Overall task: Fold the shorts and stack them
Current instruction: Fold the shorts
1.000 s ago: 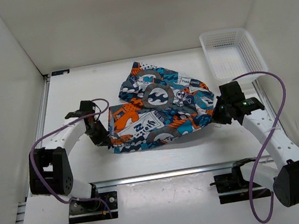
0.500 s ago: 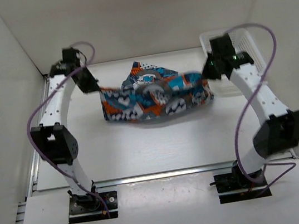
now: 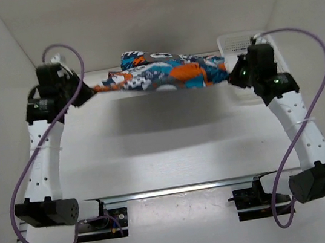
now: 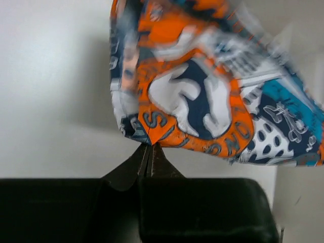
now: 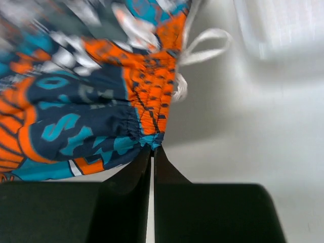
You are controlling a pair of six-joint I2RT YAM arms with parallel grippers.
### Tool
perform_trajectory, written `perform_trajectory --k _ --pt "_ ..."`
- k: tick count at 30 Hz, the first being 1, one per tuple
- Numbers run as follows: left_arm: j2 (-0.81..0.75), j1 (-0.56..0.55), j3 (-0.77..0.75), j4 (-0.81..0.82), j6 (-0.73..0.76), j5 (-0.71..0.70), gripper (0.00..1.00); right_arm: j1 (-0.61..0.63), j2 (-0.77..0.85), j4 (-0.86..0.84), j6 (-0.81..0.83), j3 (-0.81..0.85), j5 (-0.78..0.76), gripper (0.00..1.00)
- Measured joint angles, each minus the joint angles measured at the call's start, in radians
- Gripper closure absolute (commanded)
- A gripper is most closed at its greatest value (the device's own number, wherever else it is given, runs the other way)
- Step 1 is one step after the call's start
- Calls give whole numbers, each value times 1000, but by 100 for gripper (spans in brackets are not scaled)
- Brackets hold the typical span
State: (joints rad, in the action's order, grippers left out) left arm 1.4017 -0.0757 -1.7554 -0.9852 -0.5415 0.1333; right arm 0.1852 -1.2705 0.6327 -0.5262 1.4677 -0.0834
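- Shorts up off the table, strung in the air near the far wall, with a shadow on the surface below.
- Long axis left to right, spanning from one gripper to the other, cloth bunched into a narrow band.
- Left end held by left gripper: jaws pressed together on an orange hem corner, cloth fanning away from the tips toward the right arm.
- Right end held by right gripper: jaws pressed together on the gathered orange waistband edge, white drawstring loop dangling just beside.
- One arm at each end, neither nearer, neither free.
- White mesh basket in the far right corner, just behind the right gripper and close to that end of the cloth; probable snag risk for the drawstring.
- Likely next: bring down toward the bases and lay flat, keeping the span so the cloth does not bunch.
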Motion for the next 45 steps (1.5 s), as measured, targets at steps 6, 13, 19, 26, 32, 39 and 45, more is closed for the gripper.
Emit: perform_trajectory --k 6,13,19,26,32,39,45 --pt "23 -8 609 83 -18 24 15 -2 -12 34 -36 -505 29 38" --pt "106 -13 744 71 -36 43 7 -10 22 102 -47 -587 33 8" --pt "-107 -27 742 60 -58 45 34 -11 165 132 -52 -600 11 15" --pt "-227 -137 949 29 -148 96 25 -11 301 182 -103 -743 53 83" --pt "-129 -201 1004 62 -198 109 30 -13 270 157 -138 -798 128 95" --pt "10 -201 943 103 -198 58 31 -13 64 -8 -148 -788 204 99" --pt "48 -201 861 118 -186 38 28 -8 -221 -100 -148 -715 193 99"
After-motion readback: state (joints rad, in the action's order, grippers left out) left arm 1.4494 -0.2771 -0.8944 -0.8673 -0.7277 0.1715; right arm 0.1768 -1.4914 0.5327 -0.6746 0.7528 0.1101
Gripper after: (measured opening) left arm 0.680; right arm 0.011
